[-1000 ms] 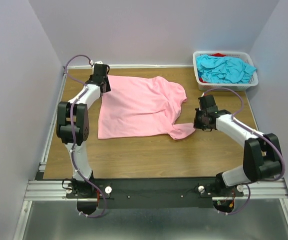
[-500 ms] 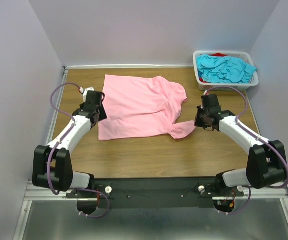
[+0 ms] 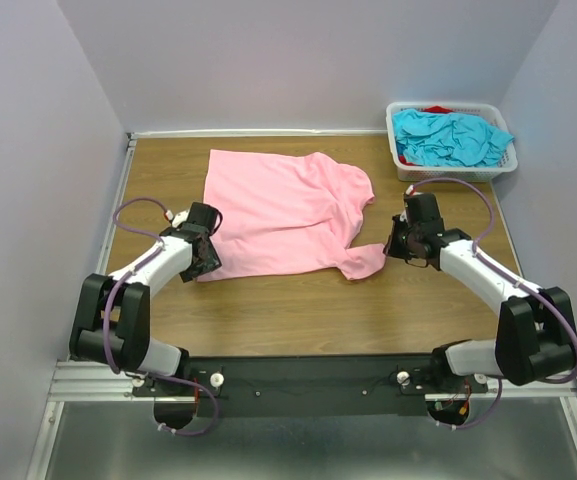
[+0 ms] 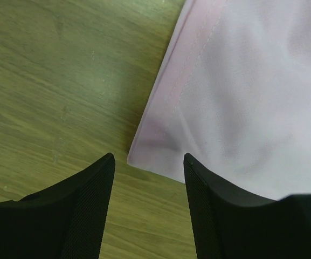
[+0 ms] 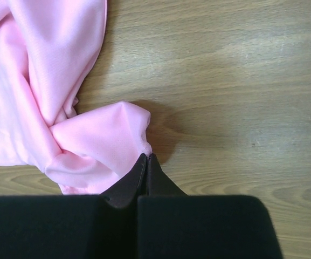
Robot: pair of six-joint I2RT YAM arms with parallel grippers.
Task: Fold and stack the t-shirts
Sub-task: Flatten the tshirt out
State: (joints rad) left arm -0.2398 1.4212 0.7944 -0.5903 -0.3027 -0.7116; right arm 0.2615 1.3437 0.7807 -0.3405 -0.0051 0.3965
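Left pincer (image 4: 147, 159) swung down to pink t-shirt's (image 3: 278, 210) near-left corner, now spread astride it. Right pincer (image 5: 146, 157) pressed together, pinching its sleeve tip.

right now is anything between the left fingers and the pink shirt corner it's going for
Nothing visible does. The left gripper has its fingers open and framing the near corner of the pink t-shirt. The corner lies flat on the table, and only its tip and bare wood show in the gap.
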